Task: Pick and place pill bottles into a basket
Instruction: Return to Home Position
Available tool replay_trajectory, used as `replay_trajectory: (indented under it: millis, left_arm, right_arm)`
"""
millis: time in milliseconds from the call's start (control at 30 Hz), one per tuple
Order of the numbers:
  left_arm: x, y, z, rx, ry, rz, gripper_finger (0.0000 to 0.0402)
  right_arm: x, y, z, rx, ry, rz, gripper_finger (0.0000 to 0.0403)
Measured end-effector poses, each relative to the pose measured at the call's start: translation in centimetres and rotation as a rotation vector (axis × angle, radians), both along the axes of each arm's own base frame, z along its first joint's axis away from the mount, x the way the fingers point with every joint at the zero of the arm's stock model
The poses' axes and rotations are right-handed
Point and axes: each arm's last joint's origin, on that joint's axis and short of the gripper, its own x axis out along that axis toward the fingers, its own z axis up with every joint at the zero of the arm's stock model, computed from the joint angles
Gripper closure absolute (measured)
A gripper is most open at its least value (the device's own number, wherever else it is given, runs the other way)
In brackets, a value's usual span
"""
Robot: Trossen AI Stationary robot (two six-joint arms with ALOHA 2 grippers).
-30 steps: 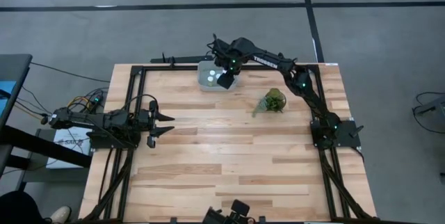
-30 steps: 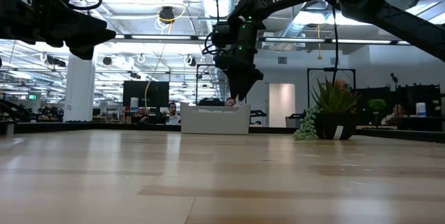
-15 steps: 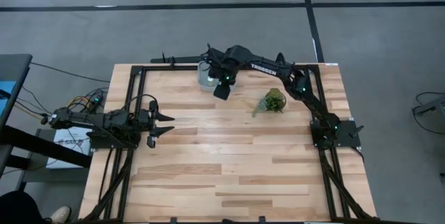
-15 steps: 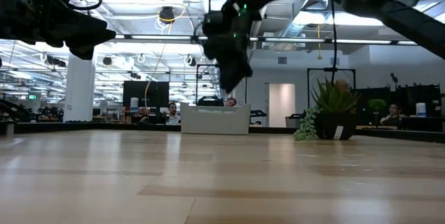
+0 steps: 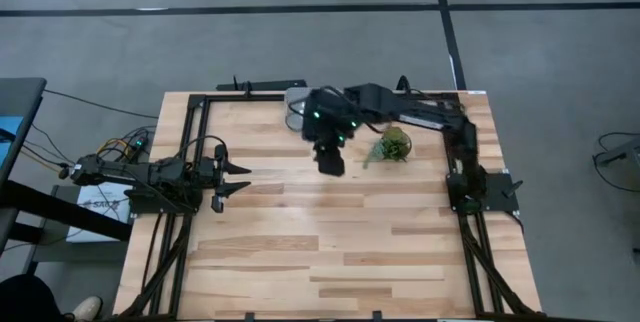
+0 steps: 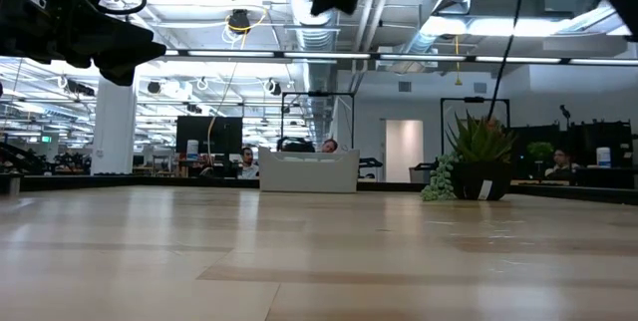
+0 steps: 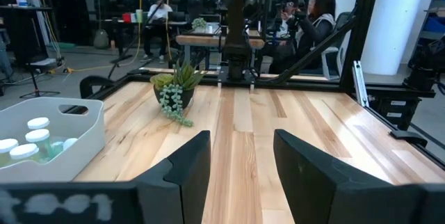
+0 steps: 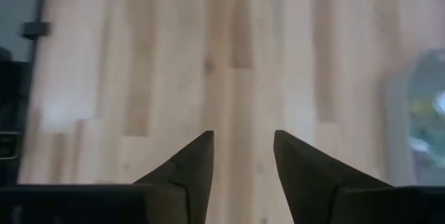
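white-capped pill bottles (image 7: 36, 136) — at least four showing — one basket (image 7: 82, 135).

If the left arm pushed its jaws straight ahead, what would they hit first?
Probably nothing close: ahead of the left gripper the way over the table looks free, with the plant off to one side. First in line seems to be the right arm's base at the far edge.
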Motion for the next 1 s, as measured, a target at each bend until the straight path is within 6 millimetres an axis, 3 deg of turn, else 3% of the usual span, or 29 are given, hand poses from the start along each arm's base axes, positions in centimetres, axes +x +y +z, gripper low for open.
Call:
replay_trajectory:
  millis: [167,367,733,1000]
  left_arm:
    - [0.0,0.0,0.0,0.000,0.000,0.000,0.0255]
    - [0.0,0.0,0.0,0.000,0.000,0.000,0.0255]
    - [0.0,0.0,0.0,0.000,0.000,0.000,0.0255]
    - [0.0,0.0,0.0,0.000,0.001,0.000,0.0255]
  right_arm:
    - [-2.5,3.8,1.1,0.012,-0.088,0.051,0.0270]
    - [-6.8,6.5,-0.1,0.061,-0.196,0.053,0.0277]
    - [-17.4,8.2,-1.3,0.141,-0.544,0.090,0.0280]
    - [-22.6,8.2,-3.9,0.129,-0.734,0.084,0.0280]
